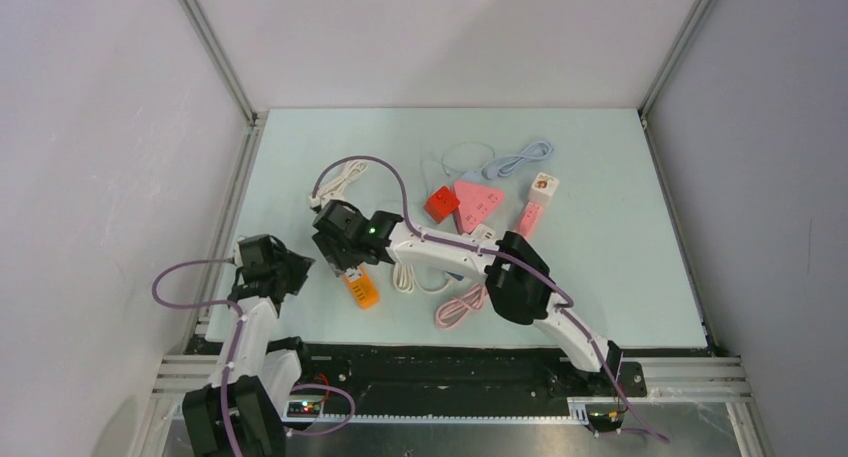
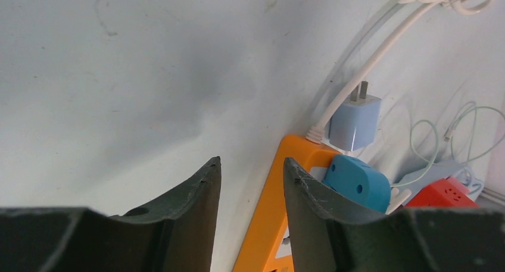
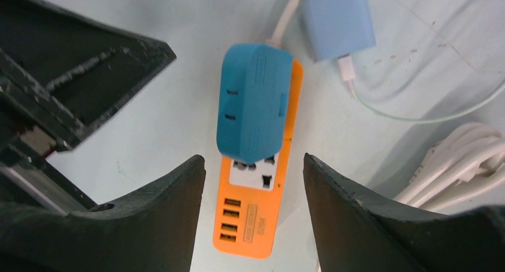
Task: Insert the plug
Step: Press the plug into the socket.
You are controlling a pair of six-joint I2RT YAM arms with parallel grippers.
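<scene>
Right wrist view: the right gripper (image 3: 253, 158) pointed down at the table (image 1: 600, 277) with its two dark fingers (image 3: 178, 194) spread, pinching nothing. An orange power strip (image 3: 250, 224) lay in the gap below them with bare space on both sides. A blue adapter plug (image 3: 253, 105) sat on the socket face at the strip's far end, its two slots facing up. I could not tell whether it was pushed fully home. A row of USB ports (image 3: 231, 221) showed at the strip's near end. Just past the adapter lay a light blue USB charger (image 3: 337, 22) with a white lead running from it. A bundle of thick white cable (image 3: 458, 165) lay to the right.

In the left wrist view, the left gripper (image 2: 251, 160) also stood parted with nothing between its fingers. Its right finger was just beside the long edge of the orange strip, and I could not tell whether they touched.

From the top external view, both grippers met over the left part of the table, with the right arm reaching across. Farther back and well apart from them lay a red cube socket (image 1: 441, 203) beside a pink triangular power strip (image 1: 478, 202). Also there were a pink bar-shaped strip (image 1: 530, 218), a white cube (image 1: 544, 185) and a coiled light blue cable (image 1: 518, 161). A pink cable (image 1: 458, 308) lay near the right arm's elbow.
</scene>
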